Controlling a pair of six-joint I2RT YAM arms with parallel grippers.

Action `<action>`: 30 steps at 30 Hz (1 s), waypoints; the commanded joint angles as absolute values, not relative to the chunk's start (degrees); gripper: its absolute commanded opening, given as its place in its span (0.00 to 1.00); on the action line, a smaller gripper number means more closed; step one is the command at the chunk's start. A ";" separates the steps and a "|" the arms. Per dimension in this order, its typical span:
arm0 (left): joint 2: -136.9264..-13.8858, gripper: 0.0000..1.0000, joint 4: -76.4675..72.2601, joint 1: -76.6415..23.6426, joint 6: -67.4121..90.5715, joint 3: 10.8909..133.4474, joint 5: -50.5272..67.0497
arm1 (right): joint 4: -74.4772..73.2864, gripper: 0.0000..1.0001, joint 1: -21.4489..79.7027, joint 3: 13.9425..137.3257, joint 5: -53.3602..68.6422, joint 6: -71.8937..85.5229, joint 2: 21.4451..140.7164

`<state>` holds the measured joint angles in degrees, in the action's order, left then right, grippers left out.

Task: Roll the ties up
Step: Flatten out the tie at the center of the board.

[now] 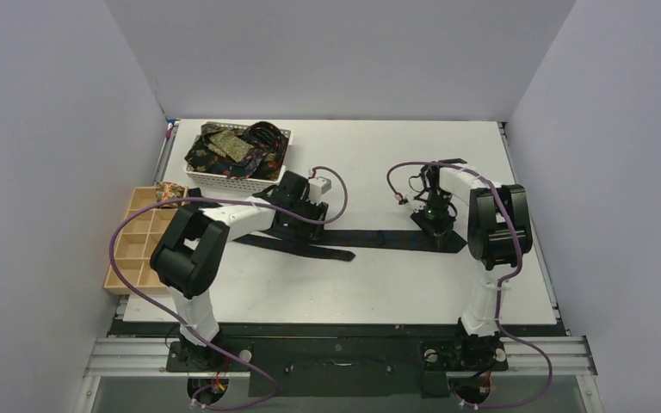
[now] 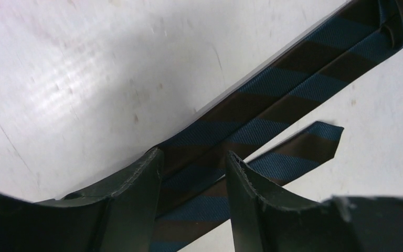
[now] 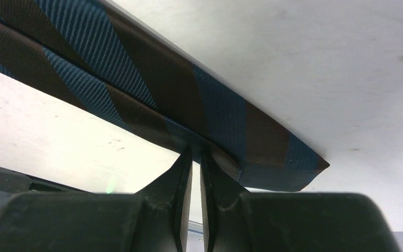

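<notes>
A long tie with blue and brown stripes (image 1: 379, 238) lies flat across the table's middle. In the left wrist view the tie (image 2: 273, 89) runs diagonally, with its narrow end (image 2: 320, 137) lying beside the main strip. My left gripper (image 1: 297, 222) is open, its jaws standing either side of the tie (image 2: 194, 164). My right gripper (image 1: 437, 228) is shut on the tie's edge near its wide right end (image 3: 195, 153); the tie (image 3: 152, 79) rises a little at the pinch. Several more patterned ties (image 1: 232, 146) lie in the basket. One small rolled tie (image 1: 169, 191) sits in the tray.
A white lattice basket (image 1: 286, 148) stands at the back left. A pale wooden compartment tray (image 1: 133, 245) sits at the table's left edge. Grey walls close in the left, back and right sides. Purple cables loop from both arms.
</notes>
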<state>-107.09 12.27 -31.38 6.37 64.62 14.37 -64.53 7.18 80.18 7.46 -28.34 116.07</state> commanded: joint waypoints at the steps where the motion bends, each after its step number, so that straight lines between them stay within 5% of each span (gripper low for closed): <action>1: -102.61 0.45 20.14 -31.33 8.05 59.58 15.78 | -64.17 0.08 10.11 75.28 8.26 -29.12 113.15; 13: -87.38 0.59 19.13 -47.13 -31.99 51.43 19.23 | -67.06 0.10 7.34 78.72 10.54 -28.47 111.63; 30: -102.77 0.55 25.54 -49.09 -43.68 59.52 12.42 | -74.83 0.20 2.65 82.71 19.79 -28.36 109.68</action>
